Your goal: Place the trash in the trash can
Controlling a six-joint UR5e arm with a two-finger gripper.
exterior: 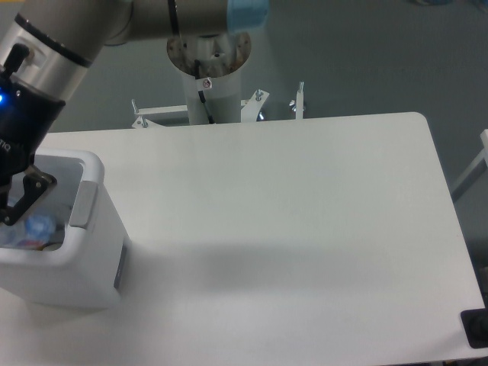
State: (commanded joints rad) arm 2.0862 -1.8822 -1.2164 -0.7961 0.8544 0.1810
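Observation:
The white trash can (72, 268) stands at the table's left edge, partly cut off by the frame. Inside its opening is a clear bluish crushed bottle (36, 227), one piece of the trash, with something small and reddish just below it. My gripper (9, 213) hangs over the can's opening at the frame's far left. Only its right black finger (27, 192) shows, just above the bottle; the other finger is out of frame. Whether the finger still touches the bottle is unclear. No white wrapper shows.
The arm's white base column (207, 76) stands behind the table's far edge, with metal brackets (256, 102) beside it. The white table (305, 229) ends in a rounded far-right corner. A black object (476, 328) sits at the bottom right corner.

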